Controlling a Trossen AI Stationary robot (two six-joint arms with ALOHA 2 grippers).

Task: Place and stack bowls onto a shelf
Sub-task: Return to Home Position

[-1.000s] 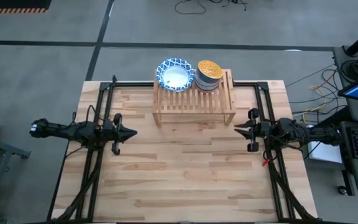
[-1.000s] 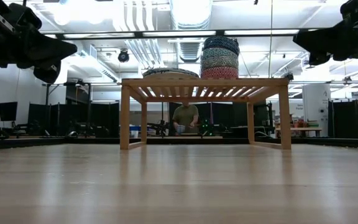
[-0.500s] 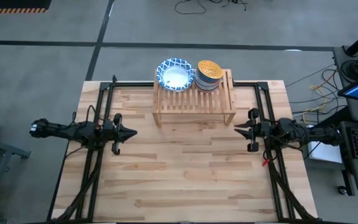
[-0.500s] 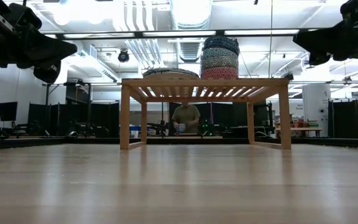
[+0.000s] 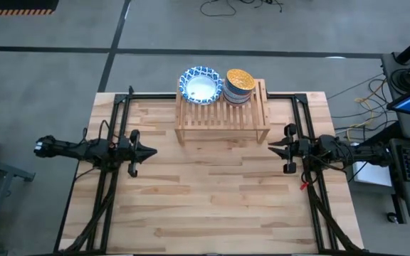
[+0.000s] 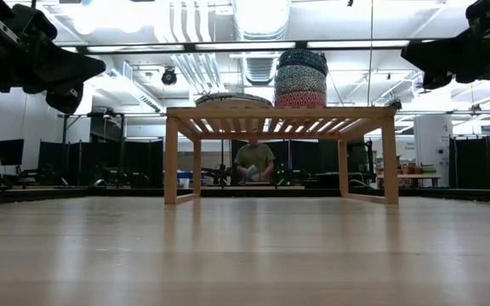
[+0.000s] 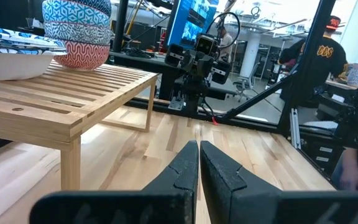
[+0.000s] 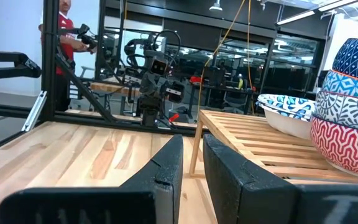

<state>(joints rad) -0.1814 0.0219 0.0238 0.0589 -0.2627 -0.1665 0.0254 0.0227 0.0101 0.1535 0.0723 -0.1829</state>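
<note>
The light wooden shelf [image 5: 223,117] stands on its side legs at the table's far middle. On its slatted top rests a wide blue-and-white bowl [image 5: 200,85] with a white centre. To its right sits a stack of smaller bowls [image 5: 239,85] with a mustard yellow one on top; the low view shows this stack [image 6: 301,81] as the taller pile. My left gripper [image 5: 151,151] hovers shut at the table's left, pointing level toward the middle. My right gripper [image 5: 270,148] hovers at the table's right, facing it. Its fingers [image 8: 166,165] stand slightly apart with nothing between them.
Black metal frames [image 5: 112,142] run along the table's left and right sides under the arms. The plank tabletop [image 5: 212,192] stretches between the grippers and in front of the shelf. A person [image 6: 254,161] sits in the room beyond the table; others show in the wrist views.
</note>
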